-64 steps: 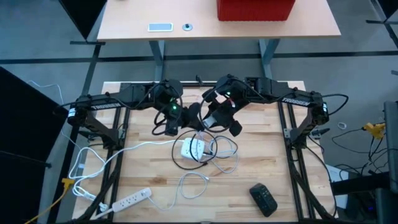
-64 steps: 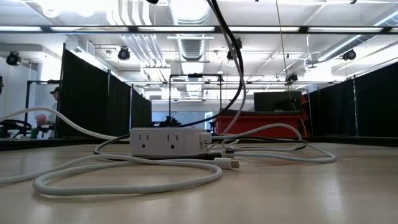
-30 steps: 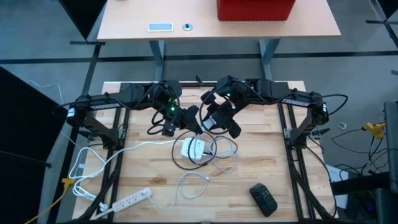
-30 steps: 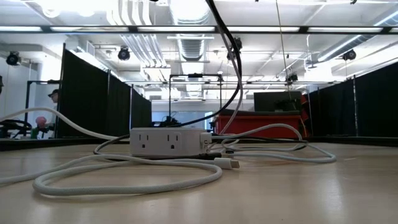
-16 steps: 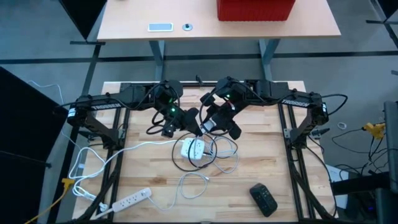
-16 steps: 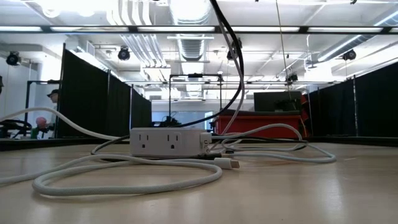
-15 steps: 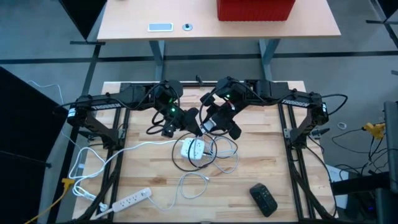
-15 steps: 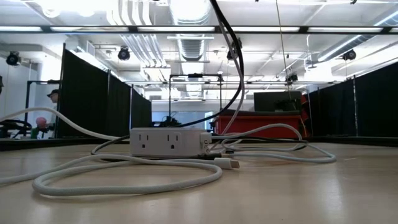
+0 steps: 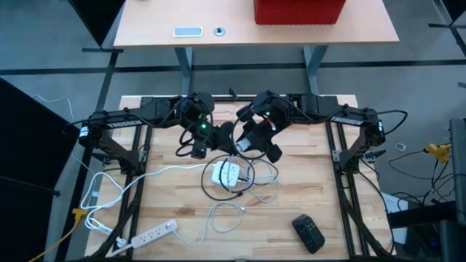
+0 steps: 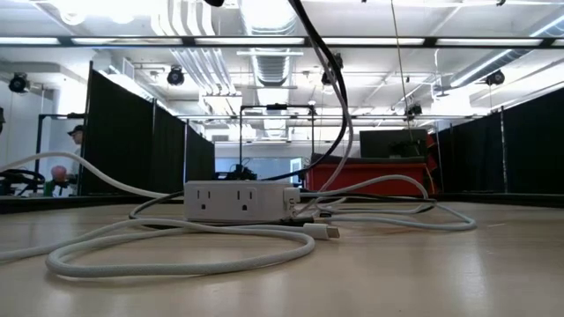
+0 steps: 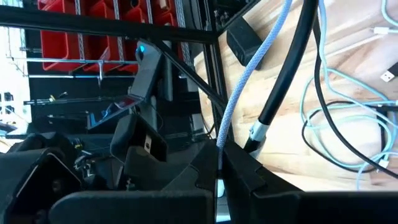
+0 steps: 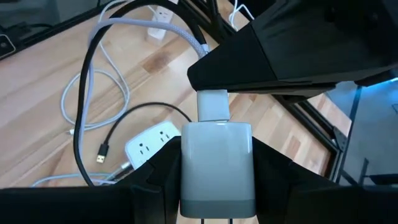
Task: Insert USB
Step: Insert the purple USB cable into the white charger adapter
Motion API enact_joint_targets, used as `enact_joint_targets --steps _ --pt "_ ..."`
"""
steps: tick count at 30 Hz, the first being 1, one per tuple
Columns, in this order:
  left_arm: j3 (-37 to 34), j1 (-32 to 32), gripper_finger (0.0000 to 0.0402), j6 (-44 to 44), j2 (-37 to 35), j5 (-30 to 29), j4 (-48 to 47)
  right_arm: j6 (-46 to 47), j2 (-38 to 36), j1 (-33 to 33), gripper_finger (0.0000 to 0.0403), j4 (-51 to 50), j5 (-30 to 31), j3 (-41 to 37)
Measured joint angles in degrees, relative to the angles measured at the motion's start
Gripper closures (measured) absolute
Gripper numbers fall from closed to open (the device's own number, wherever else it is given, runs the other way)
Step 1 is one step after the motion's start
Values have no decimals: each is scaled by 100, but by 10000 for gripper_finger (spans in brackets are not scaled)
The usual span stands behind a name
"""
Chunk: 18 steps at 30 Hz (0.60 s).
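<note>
Seen from above, two dark arms reach in from the far corners of a pale wooden tabletop and meet above its middle, wrists bent down and toward each other.

The right claw is closed on a white USB wall charger, gripping the block between its two dark fingers. A white USB plug sits right at the charger's front face. Whether it is seated in the port cannot be told.

The left claw holds that plug's braided white cable, pinched between its fingers. From above, the left claw sits just left of the right claw, the two almost touching above the far-middle of the tabletop.

Just near of the claws lies a white power cube with outlets on its face, ringed by loops of white cable and a black cable. In the low view the cube shows two outlets, with a loose white connector lying in front.

A white power strip lies at the near left. A black remote-like device lies at the near right. Beyond, a second table holds a red bin.

No readable writing or brand marks show.
</note>
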Motion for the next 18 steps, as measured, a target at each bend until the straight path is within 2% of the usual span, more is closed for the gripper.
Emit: enact_joint_targets --steps 6,18 --pt "-2 15 402 1 18 95 142 174 46 -10 279 3 -184 0" --pt "-7 31 402 -16 37 144 139 197 98 -12 279 -43 -170 0"
